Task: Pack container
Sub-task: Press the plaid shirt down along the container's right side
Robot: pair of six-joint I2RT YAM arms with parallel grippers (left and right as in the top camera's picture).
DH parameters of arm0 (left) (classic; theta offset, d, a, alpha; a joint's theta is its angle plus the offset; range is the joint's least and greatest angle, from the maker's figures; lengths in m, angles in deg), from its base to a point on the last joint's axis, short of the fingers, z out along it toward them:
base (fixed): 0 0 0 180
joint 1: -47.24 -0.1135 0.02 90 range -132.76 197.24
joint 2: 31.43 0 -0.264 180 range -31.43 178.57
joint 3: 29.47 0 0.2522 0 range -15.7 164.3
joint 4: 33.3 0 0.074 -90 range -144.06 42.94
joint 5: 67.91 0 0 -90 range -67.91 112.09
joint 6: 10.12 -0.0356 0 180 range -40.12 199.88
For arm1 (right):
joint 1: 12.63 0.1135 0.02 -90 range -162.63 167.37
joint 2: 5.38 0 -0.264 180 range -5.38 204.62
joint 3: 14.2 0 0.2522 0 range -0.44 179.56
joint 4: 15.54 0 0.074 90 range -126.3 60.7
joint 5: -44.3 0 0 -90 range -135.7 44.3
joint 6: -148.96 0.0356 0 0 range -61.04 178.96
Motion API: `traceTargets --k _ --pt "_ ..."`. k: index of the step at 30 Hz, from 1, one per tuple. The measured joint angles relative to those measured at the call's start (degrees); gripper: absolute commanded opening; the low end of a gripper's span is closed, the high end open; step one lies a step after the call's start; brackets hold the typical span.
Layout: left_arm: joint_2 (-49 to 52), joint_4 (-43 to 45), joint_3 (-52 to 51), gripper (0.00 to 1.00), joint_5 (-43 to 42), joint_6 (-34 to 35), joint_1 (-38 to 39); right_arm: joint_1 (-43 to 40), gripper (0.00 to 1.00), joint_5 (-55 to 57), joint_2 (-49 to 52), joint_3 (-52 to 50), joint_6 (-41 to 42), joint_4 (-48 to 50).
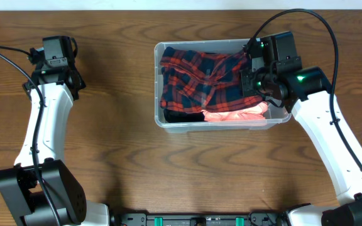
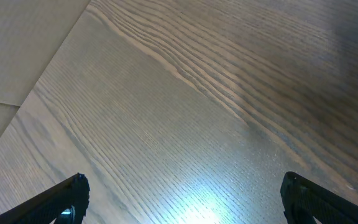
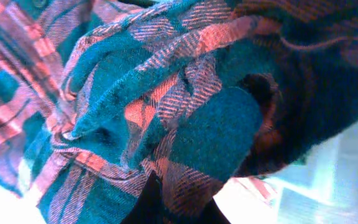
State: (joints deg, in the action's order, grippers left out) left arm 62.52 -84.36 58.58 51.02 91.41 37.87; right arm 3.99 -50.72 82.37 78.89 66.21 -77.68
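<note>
The clear plastic container (image 1: 158, 81) stands at the table's back centre. In it lie a red and navy plaid shirt (image 1: 197, 78), a pink garment (image 1: 237, 115) at the front right and a dark garment (image 1: 181, 115) at the front left. My right gripper (image 1: 254, 78) is above the container's right end. In the right wrist view its fingers (image 3: 179, 208) are closed on a fold of the plaid shirt (image 3: 166, 106). My left gripper (image 1: 58, 50) is at the far left, well away from the container. It is open and empty over bare wood (image 2: 182, 199).
The wooden table (image 1: 118, 163) stretches around the container. The back edge of the table runs close behind the container and the left gripper. Black cables trail from both arms. In the left wrist view the table edge and a pale floor (image 2: 17, 43) show at the upper left.
</note>
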Motion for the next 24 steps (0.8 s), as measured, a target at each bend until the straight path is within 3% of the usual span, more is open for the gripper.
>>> traceTargets --k 24 --pt "0.00 0.00 0.00 0.98 0.00 0.00 0.00 0.00 0.01 8.94 4.48 0.02 -2.01 0.28"
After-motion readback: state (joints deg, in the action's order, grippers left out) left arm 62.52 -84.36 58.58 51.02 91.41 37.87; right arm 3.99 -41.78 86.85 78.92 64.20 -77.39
